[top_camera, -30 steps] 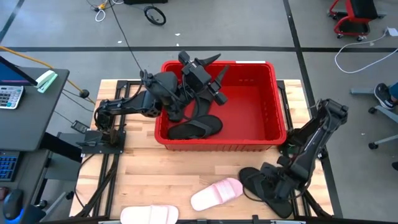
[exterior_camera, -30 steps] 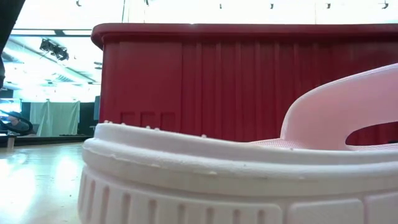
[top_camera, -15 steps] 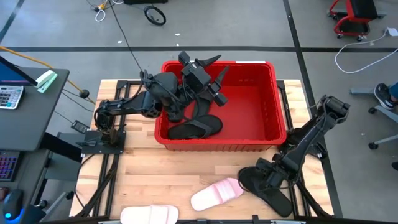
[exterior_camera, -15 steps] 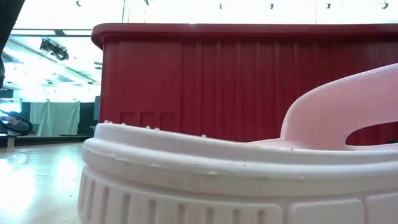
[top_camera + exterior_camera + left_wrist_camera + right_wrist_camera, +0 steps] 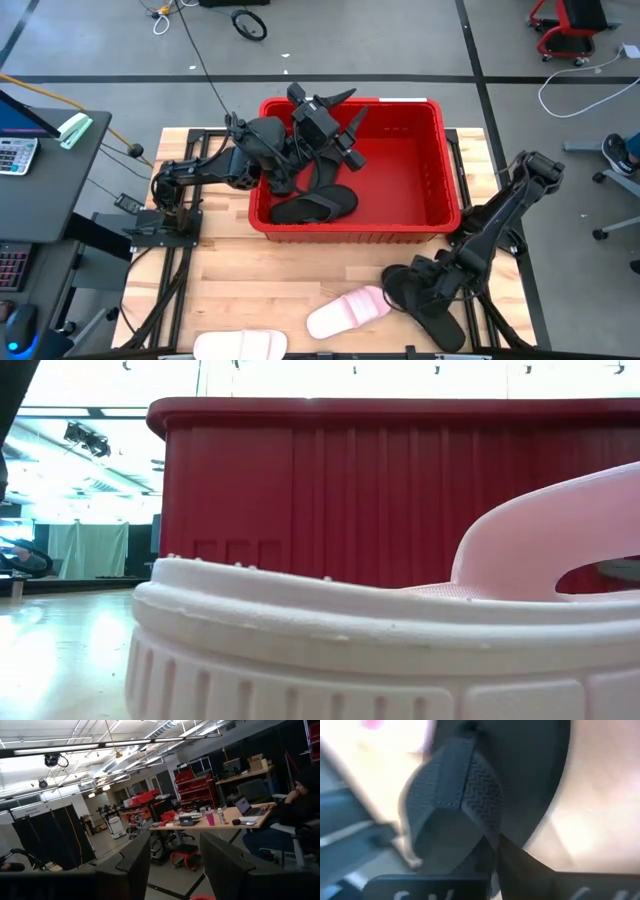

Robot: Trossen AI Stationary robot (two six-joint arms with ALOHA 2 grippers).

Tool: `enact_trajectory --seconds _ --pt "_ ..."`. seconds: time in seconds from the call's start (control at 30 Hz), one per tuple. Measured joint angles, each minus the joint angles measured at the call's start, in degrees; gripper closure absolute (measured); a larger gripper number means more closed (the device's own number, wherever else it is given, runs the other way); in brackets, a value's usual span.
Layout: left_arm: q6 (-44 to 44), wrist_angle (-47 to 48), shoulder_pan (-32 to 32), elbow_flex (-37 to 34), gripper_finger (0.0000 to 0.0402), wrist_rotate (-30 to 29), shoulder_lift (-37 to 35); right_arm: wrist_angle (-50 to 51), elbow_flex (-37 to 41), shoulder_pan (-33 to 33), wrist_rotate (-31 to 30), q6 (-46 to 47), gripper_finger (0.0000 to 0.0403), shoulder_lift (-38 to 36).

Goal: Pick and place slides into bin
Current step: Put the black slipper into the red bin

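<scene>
The red bin (image 5: 452,170) stands at the table's far middle, with two black slides (image 5: 318,205) lying on its floor. My left gripper (image 5: 350,112) hangs open above the bin's left half, nothing between its fingers (image 5: 135,865). One black slide lies on the table's near right. My right gripper (image 5: 425,290) is down on that slide, shut at the edge of one strap. Two pale pink slides (image 5: 348,310) (image 5: 240,346) lie soles down near the front edge; one fills the low view (image 5: 350,640) before the bin (image 5: 400,480). My right gripper has only one of the black thong slide's straps (image 5: 470,827) at its fingertips, the two straps spread in a V. The fingers come steeply from above. The slide's sole (image 5: 530,770) lies flat on the table. The fingertips themselves are in view, closed at the strap's edge.
Metal frame rails run along the table's left edge (image 5: 170,270) and right edge (image 5: 500,310). A desk with a calculator (image 5: 15,152) stands left of the table. Bare wood lies between the bin and the pink slides (image 5: 300,265). A person sits at a far desk (image 5: 300,800).
My right gripper has come down and a little toward the table's left onto the single black slide, tipping steeper. The left arm and the slides have stayed put.
</scene>
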State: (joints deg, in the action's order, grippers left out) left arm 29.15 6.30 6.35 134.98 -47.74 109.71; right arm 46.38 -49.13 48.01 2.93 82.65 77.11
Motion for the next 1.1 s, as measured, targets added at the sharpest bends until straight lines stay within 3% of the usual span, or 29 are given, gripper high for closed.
enact_trajectory --seconds 0.2,0.6,0.73,0.87,1.1 --pt "0.0 0.0 1.36 0.0 0.0229 0.0 0.0 4.54 -12.91 1.16 -5.21 -2.93 0.0395 -4.38" --pt "0.0 0.03 5.52 0.0 0.0225 0.0 0.0 26.44 -39.24 1.35 -24.9 -16.97 0.04 -7.38" --pt "-0.44 1.66 7.19 0.0 0.0224 0.0 0.0 34.46 -44.3 -2.79 -33.19 -20.27 0.0401 -7.38" --pt "-8.09 3.67 8.72 0.01 0.0225 0.14 0.02 39.42 -47.74 -9.92 -45.46 -22.26 0.0401 -7.49" --pt "-21.18 9.5 9.08 0.0 0.0221 0.06 0.04 36.55 -50.42 -22.76 -63.94 -29.77 0.0401 -7.46"
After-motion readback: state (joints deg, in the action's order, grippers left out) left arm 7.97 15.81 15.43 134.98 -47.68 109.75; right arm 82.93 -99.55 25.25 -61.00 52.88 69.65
